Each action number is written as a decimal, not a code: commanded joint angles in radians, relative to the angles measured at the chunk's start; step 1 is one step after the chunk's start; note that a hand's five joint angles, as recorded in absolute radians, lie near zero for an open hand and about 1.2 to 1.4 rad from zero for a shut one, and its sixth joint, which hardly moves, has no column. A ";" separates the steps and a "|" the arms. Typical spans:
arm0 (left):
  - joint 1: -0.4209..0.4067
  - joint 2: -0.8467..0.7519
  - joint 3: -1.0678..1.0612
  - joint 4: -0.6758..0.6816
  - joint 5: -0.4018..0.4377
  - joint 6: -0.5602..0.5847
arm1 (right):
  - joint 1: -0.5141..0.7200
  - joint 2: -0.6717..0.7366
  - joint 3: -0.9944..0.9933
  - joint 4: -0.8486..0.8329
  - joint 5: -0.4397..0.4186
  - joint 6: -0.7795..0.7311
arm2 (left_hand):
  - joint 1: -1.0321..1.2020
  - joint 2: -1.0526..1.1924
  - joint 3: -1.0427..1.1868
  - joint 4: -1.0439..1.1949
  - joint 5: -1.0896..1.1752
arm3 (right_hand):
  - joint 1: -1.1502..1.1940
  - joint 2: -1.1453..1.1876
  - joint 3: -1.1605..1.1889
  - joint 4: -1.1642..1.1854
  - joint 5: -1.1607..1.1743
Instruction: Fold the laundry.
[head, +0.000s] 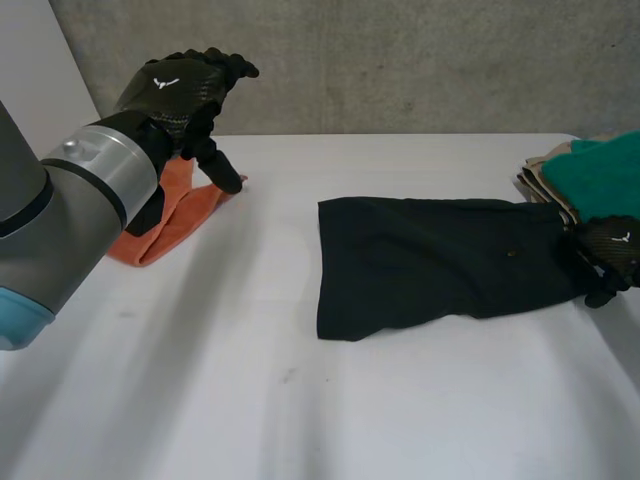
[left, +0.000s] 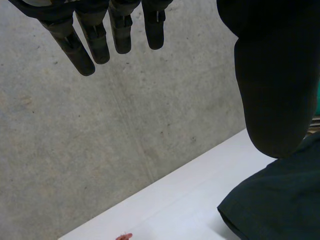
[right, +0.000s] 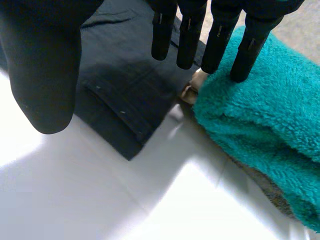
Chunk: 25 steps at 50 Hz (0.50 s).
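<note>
A: Laundry piece?
B: Dark garment (head: 430, 265) lies flat on the white table (head: 300, 400), from centre out toward three o'clock.
A: Hands?
B: Left hand (head: 180, 90) raised at ten o'clock above an orange cloth (head: 175, 220), fingers loose, empty. Right hand (head: 610, 250) at three o'clock by the garment's end, beside a teal towel (head: 600, 175), fingers straight, gripping nothing

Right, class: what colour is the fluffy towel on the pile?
The towel is teal green, clearest in the right wrist view.
</note>
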 joint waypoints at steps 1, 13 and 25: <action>0.004 -0.011 -0.001 0.002 -0.001 -0.002 | 0.002 0.010 0.007 -0.090 -0.006 0.030 | -0.038 -0.034 -0.023 -0.015 -0.049 | 0.040 0.054 0.043 0.036 0.055; -0.005 -0.012 -0.012 0.028 -0.001 0.001 | 0.011 0.040 0.001 -0.098 -0.026 0.044 | -0.038 -0.034 -0.023 -0.015 -0.049 | 0.406 0.420 0.408 0.401 0.420; 0.004 -0.012 -0.010 0.030 -0.003 0.000 | 0.003 0.005 -0.007 -0.084 -0.021 0.013 | -0.038 -0.034 -0.023 -0.015 -0.049 | 0.969 0.982 0.971 0.964 0.983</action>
